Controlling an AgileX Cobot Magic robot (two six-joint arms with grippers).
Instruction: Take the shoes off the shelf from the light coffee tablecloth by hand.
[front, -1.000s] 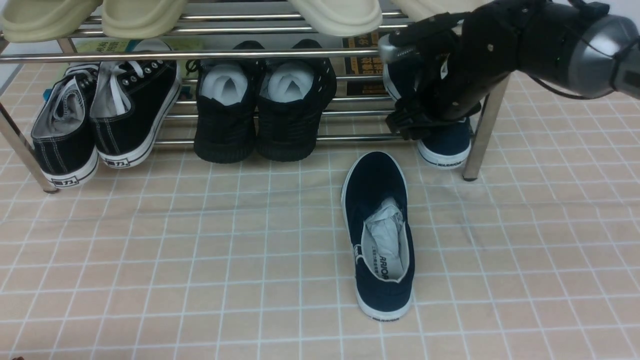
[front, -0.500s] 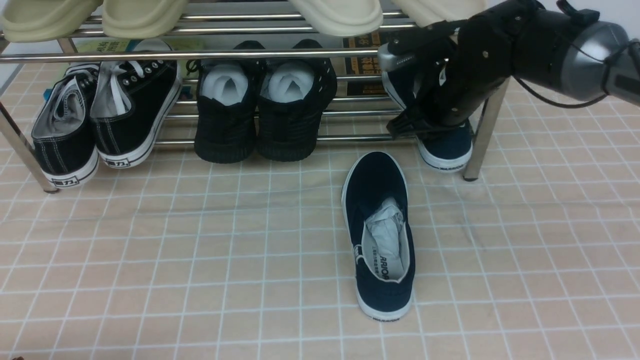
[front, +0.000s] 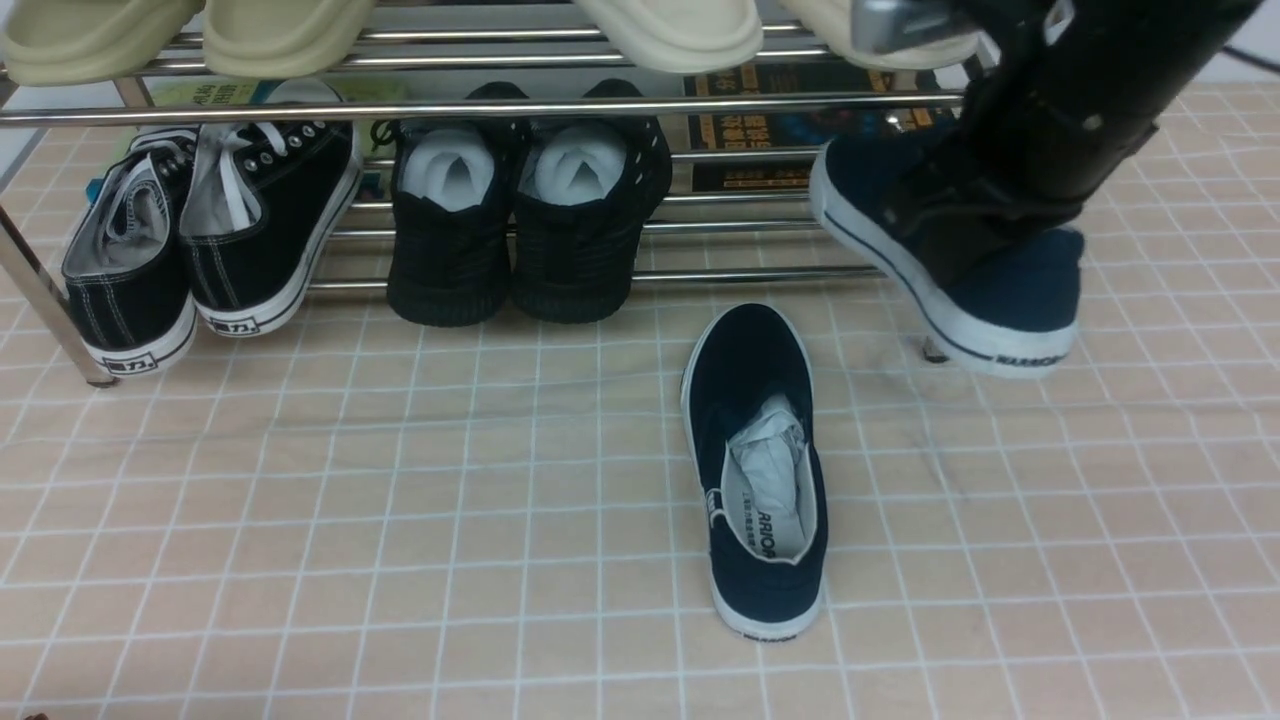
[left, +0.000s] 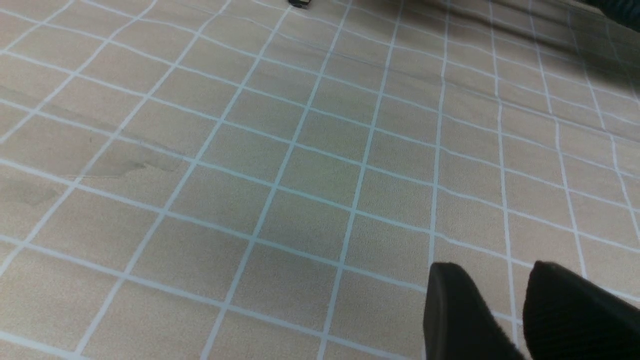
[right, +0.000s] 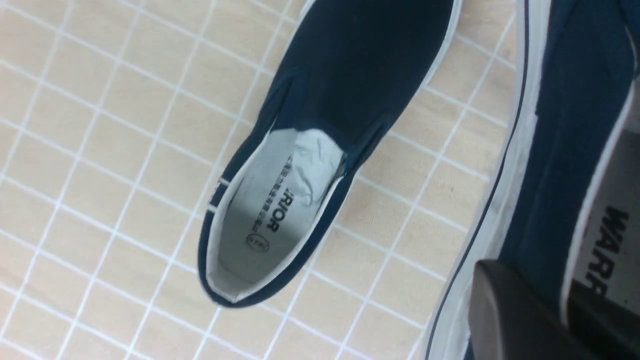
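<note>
One navy slip-on shoe (front: 755, 400) lies on the light coffee tablecloth (front: 400, 500) in front of the silver shelf (front: 500, 108), with paper stuffing in it; it also shows in the right wrist view (right: 350, 75). The other navy shoe (front: 1010, 290) hangs tilted in the air at the shelf's right end. My right gripper (front: 960, 230) is shut on its side wall (right: 575, 125), one finger (right: 515, 310) outside and one inside. My left gripper (left: 500, 285) hovers over bare tablecloth (left: 250, 150), fingers slightly apart, holding nothing.
On the lower tier stand black lace-up sneakers (front: 210, 240) at the left and all-black shoes (front: 530, 240) in the middle. Cream slippers (front: 280, 30) rest on the top tier. The shelf's left leg (front: 50, 300) stands on the cloth.
My right gripper has shut on the navy shoe and lifted it off the lower tier, out toward the right and front. The shoe on the cloth has not moved.
</note>
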